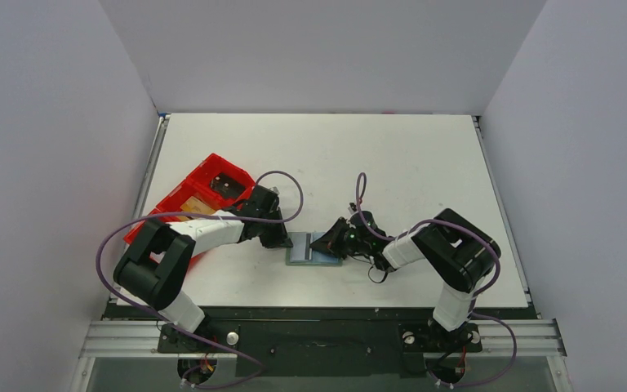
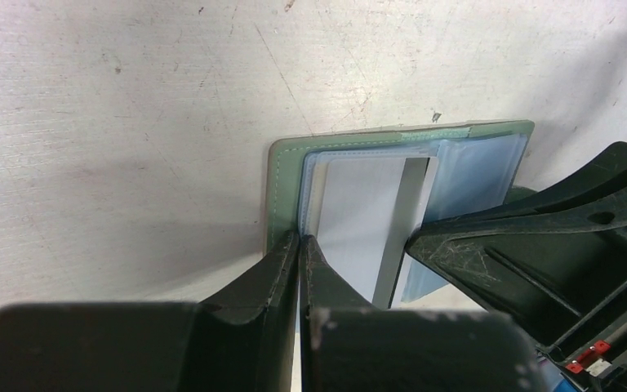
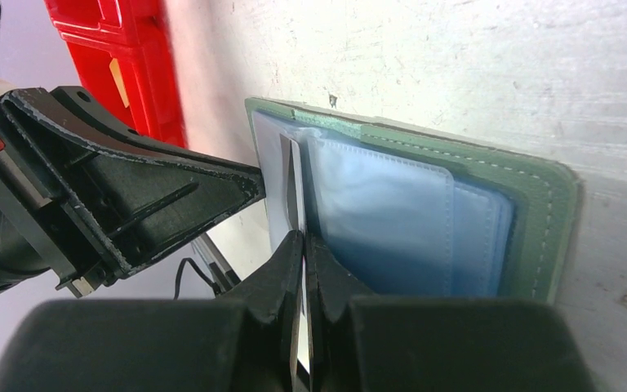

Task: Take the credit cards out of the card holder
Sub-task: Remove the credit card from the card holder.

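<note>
Lying open and flat on the white table (image 1: 408,163), the grey-green card holder (image 2: 281,188) sits between the two arms, with its clear bluish sleeves facing up.

The left gripper (image 2: 300,245) comes at the card holder from its left edge and is clenched tight there, right where the green cover meets the first clear sleeve. A thin pale sliver shows in the seam between its fingers, so it seems to have a leaf of the holder pinched.

The right gripper (image 3: 303,241) reaches in from the holder's opposite side, low over the open sleeves. It is clamped on the edge of a card (image 2: 363,220), pale with a grey stripe along one side. From the right wrist view that card shows almost edge-on, running straight into the closed fingers. It stands over the holder's left half. Whether its far end is tucked in a sleeve I cannot tell.

The tips of the two grippers are just beside each other above the holder, with the card between them.

Off beyond the holder's left side, past the left arm, a long red tray (image 1: 198,178) lies at an angle on the table. What looks like a tan-orange card (image 1: 189,210) rests in one of its compartments, though it is too small to be sure.
</note>
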`<state>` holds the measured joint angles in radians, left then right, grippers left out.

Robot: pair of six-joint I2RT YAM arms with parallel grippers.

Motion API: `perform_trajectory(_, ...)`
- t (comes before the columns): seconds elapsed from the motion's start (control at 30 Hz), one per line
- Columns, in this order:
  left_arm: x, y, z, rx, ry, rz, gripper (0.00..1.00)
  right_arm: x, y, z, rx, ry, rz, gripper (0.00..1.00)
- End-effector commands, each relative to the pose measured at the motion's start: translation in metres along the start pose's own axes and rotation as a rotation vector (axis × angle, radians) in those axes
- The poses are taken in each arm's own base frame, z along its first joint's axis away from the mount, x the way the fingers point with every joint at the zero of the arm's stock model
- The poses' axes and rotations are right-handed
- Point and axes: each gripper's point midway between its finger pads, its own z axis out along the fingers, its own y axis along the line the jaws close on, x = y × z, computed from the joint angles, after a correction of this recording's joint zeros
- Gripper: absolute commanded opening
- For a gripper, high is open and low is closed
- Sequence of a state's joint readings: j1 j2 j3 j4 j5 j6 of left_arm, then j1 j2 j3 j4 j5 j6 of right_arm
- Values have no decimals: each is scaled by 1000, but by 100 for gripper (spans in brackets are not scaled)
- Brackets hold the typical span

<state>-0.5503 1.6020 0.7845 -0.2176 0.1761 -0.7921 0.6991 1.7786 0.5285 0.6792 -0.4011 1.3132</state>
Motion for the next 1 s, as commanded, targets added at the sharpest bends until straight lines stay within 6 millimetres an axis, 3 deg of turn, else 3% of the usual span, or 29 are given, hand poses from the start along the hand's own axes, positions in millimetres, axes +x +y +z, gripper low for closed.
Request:
perform_trajectory(0.0,16,30,8,-119,54,-1,0,-8,8,-6,-24,-35,-53,0)
perform_trajectory(0.97,11,28,6,-123,43,8,0,-19,2,-25,17,-59,-109,0)
